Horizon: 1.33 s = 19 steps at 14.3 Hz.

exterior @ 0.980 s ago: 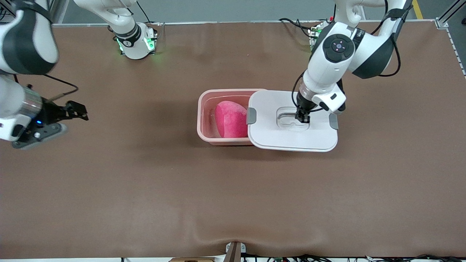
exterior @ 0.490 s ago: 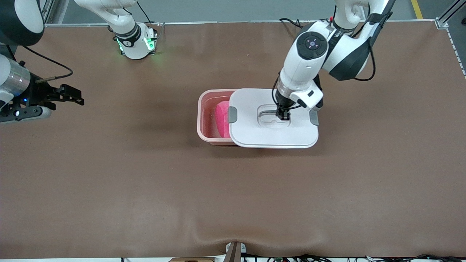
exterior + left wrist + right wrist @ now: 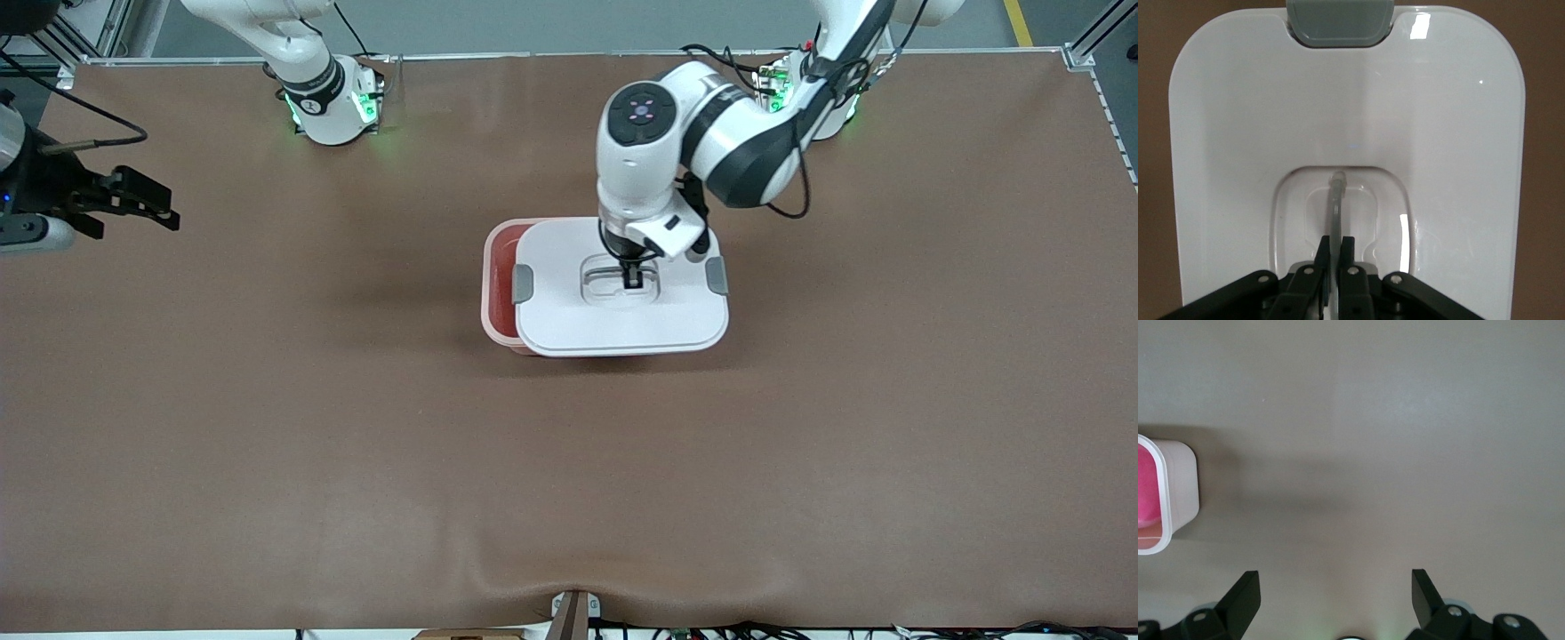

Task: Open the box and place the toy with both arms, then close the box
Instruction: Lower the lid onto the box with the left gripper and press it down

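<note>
The pink box stands mid-table, and only a strip of it at the right arm's end shows in the front view. The white lid with grey clips hangs over the rest, offset toward the left arm's end. My left gripper is shut on the lid's thin centre handle, its fingers pinching it. The lid hides the toy in the front view. In the right wrist view the toy shows as bright pink inside the box. My right gripper waits open over the right arm's end of the table, nothing between its fingers.
Brown mat covers the whole table. The arm bases stand along the edge farthest from the front camera. A small clamp sits at the nearest edge.
The left gripper has carried the lid toward the right arm's end, over the box, and it now hides the toy from the front camera. The right arm has drawn back toward the table's end.
</note>
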Each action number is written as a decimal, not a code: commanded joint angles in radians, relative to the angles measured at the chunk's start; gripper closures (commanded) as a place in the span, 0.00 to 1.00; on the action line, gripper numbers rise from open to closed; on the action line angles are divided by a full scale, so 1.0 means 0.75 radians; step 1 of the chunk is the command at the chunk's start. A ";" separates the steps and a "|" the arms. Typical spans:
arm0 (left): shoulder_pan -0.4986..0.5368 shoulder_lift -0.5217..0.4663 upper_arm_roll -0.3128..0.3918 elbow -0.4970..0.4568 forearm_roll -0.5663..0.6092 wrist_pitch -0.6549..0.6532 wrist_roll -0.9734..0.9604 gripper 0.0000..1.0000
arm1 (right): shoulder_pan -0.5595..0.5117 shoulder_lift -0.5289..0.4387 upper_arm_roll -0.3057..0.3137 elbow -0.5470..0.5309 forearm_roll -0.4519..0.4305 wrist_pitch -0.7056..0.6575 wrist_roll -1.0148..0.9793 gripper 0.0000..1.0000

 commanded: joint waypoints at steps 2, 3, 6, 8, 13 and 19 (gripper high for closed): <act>-0.052 0.103 0.009 0.158 0.034 -0.062 -0.097 1.00 | -0.011 0.010 -0.005 0.038 0.026 -0.012 0.045 0.00; -0.056 0.113 0.009 0.165 0.032 -0.062 -0.110 1.00 | -0.017 0.014 -0.009 0.038 0.030 -0.010 0.045 0.00; -0.064 0.142 0.009 0.181 0.032 -0.062 -0.122 1.00 | -0.017 0.020 -0.014 0.040 0.014 -0.024 0.045 0.00; -0.081 0.179 0.009 0.226 0.032 -0.062 -0.142 1.00 | -0.019 0.020 -0.014 0.040 0.009 -0.024 0.045 0.00; -0.101 0.199 0.007 0.236 0.034 -0.062 -0.151 1.00 | -0.037 0.014 -0.014 0.064 0.011 -0.065 0.047 0.00; -0.111 0.199 0.009 0.234 0.041 -0.056 -0.151 1.00 | -0.074 0.014 -0.011 0.165 0.016 -0.243 0.045 0.00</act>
